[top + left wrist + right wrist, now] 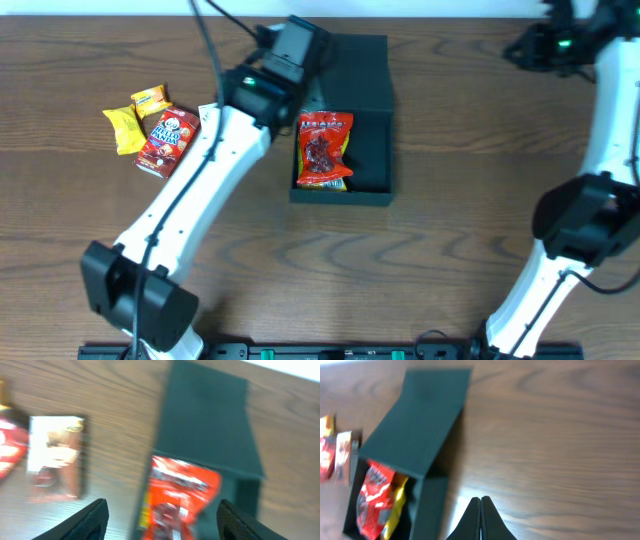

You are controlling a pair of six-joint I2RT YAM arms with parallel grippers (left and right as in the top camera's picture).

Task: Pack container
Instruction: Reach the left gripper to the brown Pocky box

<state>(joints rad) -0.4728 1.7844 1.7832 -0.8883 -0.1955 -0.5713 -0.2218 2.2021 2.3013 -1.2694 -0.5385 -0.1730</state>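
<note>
The container (372,150) is a shallow black box at the table's middle, its flap lid (360,70) folded open on the far side. A red snack packet (325,150) lies inside on the left, over a yellow one. In the left wrist view my left gripper (162,517) hangs open above that red packet (177,497), with nothing between its fingers (95,516). My right gripper (481,519) is shut and empty over bare wood, well to the right of the container (427,510).
Loose snacks lie left of the container: a red packet (167,138), two yellow ones (123,128) and a brown-and-white packet (55,457) next to the box. The left arm (190,190) crosses the table's left half. The right arm (585,210) stands at the right edge.
</note>
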